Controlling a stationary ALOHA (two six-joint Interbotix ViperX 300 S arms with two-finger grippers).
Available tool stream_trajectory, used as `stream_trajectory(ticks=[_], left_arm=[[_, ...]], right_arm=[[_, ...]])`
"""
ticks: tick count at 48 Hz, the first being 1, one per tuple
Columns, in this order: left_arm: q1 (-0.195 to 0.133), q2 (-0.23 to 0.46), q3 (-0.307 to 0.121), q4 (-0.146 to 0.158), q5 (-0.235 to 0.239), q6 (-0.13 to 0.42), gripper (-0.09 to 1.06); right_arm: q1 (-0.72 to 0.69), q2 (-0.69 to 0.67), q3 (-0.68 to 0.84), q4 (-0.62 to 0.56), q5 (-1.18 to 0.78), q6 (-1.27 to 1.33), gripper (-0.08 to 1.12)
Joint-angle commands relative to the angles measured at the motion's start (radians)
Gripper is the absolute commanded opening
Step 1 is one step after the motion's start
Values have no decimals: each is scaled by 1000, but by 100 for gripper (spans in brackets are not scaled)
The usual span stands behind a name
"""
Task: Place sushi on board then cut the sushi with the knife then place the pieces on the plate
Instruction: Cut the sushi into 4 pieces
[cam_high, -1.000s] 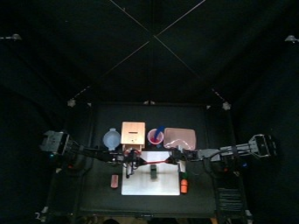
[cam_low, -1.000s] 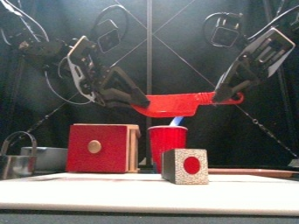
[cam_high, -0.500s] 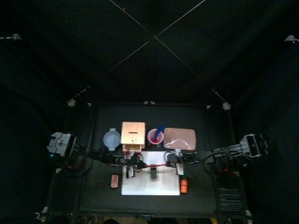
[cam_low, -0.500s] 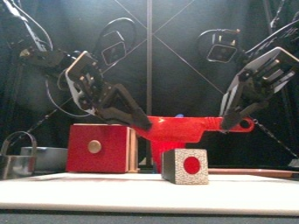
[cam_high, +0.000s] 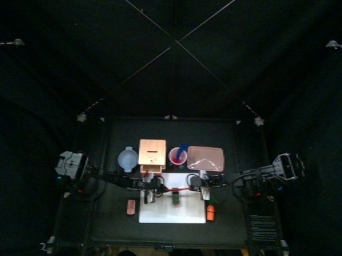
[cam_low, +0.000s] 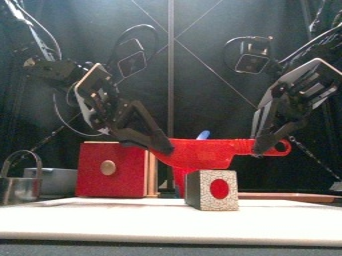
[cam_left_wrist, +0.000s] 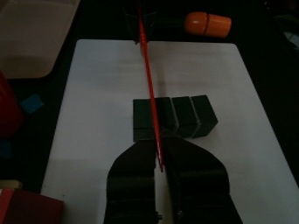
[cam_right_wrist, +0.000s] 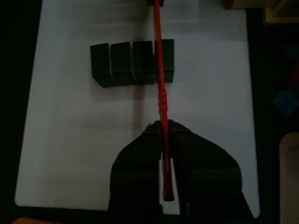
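Both pincers clamped on long red plastic toy knife (cam_low: 211, 152): left gripper (cam_left_wrist: 158, 150) on left end, right gripper (cam_right_wrist: 165, 131) on right end. Blade level, just above dark green block sushi roll (cam_left_wrist: 181, 118) mid white rectangular cutting board (cam_left_wrist: 105, 79). Risk: blade misses seam, shoves roll sideways; uneven descent tilts knife.

Robot lab behind black curtains (cam_high: 267, 60)

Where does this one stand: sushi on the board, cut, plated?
Done: the sushi roll lies whole on the white board. In hand: left hand and right hand each grip an end of the red knife, held above the roll. Left: cutting, then moving pieces to the pink plate.
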Motion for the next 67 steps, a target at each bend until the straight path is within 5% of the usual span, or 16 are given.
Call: stream_trajectory(ticks=[1, 28, 45, 57, 67], left_arm=[[-20, -9, -20, 6, 2, 2, 36], [-14, 40, -29, 3, 8, 0, 36], [-12, 83, -38, -3, 55, -2, 36], [-17, 156, -40, -12, -12, 0, 35], [-12, 110, -34, -20, -21, 61, 35]], right_arm=[[3, -11, -2, 8, 3, 2, 32], [11, -3, -8, 20, 8, 0, 32], [32, 147, -48, 25, -5, 0, 32], [26, 216, -86, 8, 2, -3, 32], [20, 193, -106, -35, 17, -3, 32]])
